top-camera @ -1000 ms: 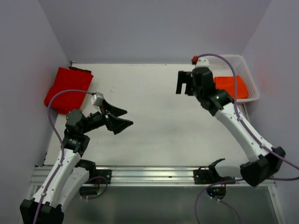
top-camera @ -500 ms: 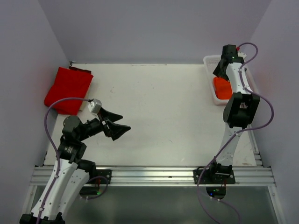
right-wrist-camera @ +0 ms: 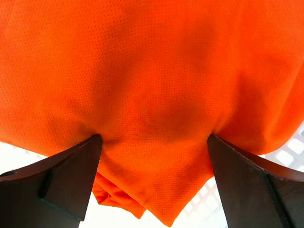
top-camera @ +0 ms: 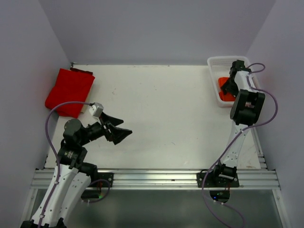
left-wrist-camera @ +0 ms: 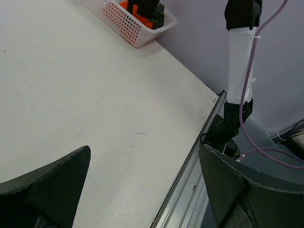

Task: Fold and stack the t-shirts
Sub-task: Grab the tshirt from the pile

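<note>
Right fingers [right-wrist-camera: 71, 175] were down inside the basket [top-camera: 213, 62] at the far right corner. They were spread wide, tips dug into the orange shirt [right-wrist-camera: 156, 85]. Cloth bulged between them, but no pinch yet. It looked like the set-up for a grab to lift the shirt onto the surface [top-camera: 161, 99], since there's no room to fold in the basket. The wrist view was nearly all orange, with a bunched edge low down and mesh showing at the bottom. Couldn't tell how many layers they'd catch. Risk as I saw it: grabbing a wad, so it comes out crumpled.

Left fingers [top-camera: 119, 135] were spread too, nothing in them. They hung above the near-left part of the surface, pointed toward the middle. I read that as parked clear, ready to help flatten the shirt.

Red shirt [top-camera: 70, 91] lay folded at the far left corner, close beside the left arm, probably the base of the stack. Orange one not yet folded, so roughly halfway by my guess.
</note>
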Controlling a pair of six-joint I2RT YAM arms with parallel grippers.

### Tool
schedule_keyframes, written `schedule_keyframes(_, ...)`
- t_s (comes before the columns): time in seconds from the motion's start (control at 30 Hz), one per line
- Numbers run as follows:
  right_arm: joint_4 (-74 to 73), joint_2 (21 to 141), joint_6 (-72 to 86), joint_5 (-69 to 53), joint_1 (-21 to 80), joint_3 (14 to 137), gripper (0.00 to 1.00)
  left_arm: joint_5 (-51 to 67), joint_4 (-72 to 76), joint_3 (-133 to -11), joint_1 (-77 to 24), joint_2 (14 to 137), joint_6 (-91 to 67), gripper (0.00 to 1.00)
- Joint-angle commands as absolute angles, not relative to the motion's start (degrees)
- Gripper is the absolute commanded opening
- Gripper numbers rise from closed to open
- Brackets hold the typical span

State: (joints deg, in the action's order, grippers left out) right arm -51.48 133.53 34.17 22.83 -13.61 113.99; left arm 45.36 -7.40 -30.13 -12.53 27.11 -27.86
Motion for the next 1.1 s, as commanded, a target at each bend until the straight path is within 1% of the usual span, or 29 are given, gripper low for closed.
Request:
schedule_keyframes(0.0, -51.9, 138.8, 34.9, 21.5, -14.1, 116.6, 0.99, 44.6, -10.4, -32.8, -12.8, 26.5, -26.4, 1.0)
schedule_keyframes(0.03, -52.2, 140.8, 34.4, 19.4, -14.1, 118.8, 0.99, 44.4, -11.2, -33.3, -12.8, 26.5, -26.1, 1.0)
schedule_keyframes(0.1, -52.7, 142.2, 33.6, 16.8, -14.5, 120.2, 0.88, 43.9, -11.9, -33.6, -12.8, 25.8, -25.9, 1.0)
schedule_keyframes(0.13, -52.4, 141.8, 33.3, 14.6, -14.6, 119.5, 0.79, 43.9, -12.2, -33.7, -12.8, 25.7, -25.8, 1.0)
schedule_keyframes(0.17, -49.3, 141.1, 32.8, 12.6, -14.7, 118.2, 0.42, 43.8, -12.4, -33.7, -12.8, 25.4, -25.8, 1.0)
schedule_keyframes(0.2, -47.8, 140.5, 32.3, 11.2, -14.9, 116.9, 0.12, 43.7, -12.3, -33.8, -12.8, 25.4, -25.9, 1.0)
schedule_keyframes(0.23, -47.6, 139.3, 32.6, 10.7, -14.9, 115.9, 0.0, 43.7, -12.2, -33.6, -12.8, 25.4, -26.2, 1.0)
schedule_keyframes(0.3, -46.9, 138.2, 32.0, 9.7, -14.9, 115.2, 0.0, 43.9, -11.5, -33.6, -12.8, 25.8, -26.6, 1.0)
schedule_keyframes(0.37, -44.0, 134.1, 31.8, 7.6, -14.9, 111.8, 0.0, 44.5, -10.6, -33.5, -12.8, 25.7, -27.2, 1.0)
schedule_keyframes(0.4, -42.2, 132.2, 32.0, 6.5, -14.9, 110.0, 0.0, 44.6, -10.4, -33.5, -12.8, 25.6, -27.4, 1.0)
schedule_keyframes(0.43, -39.5, 129.9, 31.6, 4.8, -14.8, 105.1, 0.0, 44.6, -10.0, -33.4, -12.8, 25.6, -27.5, 1.0)
schedule_keyframes(0.47, -33.6, 124.2, 31.0, 2.7, -14.5, 100.2, 0.0, 44.8, -9.8, -33.1, -12.8, 25.6, -27.4, 1.0)
schedule_keyframes(0.5, -31.3, 121.5, 30.9, 2.0, -14.2, 100.2, 0.0, 44.8, -9.7, -33.0, -12.8, 25.6, -27.5, 1.0)
schedule_keyframes(0.57, -22.3, 113.3, 29.3, -2.0, -13.5, 94.2, 0.0, 45.0, -9.0, -32.7, -12.8, 25.9, -27.6, 1.0)
schedule_keyframes(0.63, -19.6, 108.8, 28.6, -4.7, -13.1, 92.5, 0.0, 45.2, -8.3, -32.3, -12.8, 26.3, -27.8, 1.0)
schedule_keyframes(0.67, -15.9, 106.9, 28.5, -6.7, -12.8, 91.7, 0.0, 45.3, -8.0, -32.2, -12.8, 26.4, -27.9, 1.0)
schedule_keyframes(0.7, -13.8, 102.8, 28.6, -10.2, -12.6, 89.8, 0.0, 45.3, -7.7, -32.0, -12.8, 26.5, -28.0, 1.0)
schedule_keyframes(0.87, 1.5, 89.9, 28.0, -14.9, -8.5, 82.5, 0.0, 44.6, -7.5, -31.8, -12.8, 26.1, -27.8, 1.0)
schedule_keyframes(0.97, 3.4, 83.9, 27.1, -19.1, -5.6, 81.1, 0.0, 43.5, -8.2, -31.8, -12.8, 25.9, -27.2, 1.0)
schedule_keyframes(1.07, 2.6, 80.4, 29.4, -27.4, -2.9, 81.4, 0.0, 37.5, -10.7, -31.9, -12.8, 25.8, -27.0, 1.0)
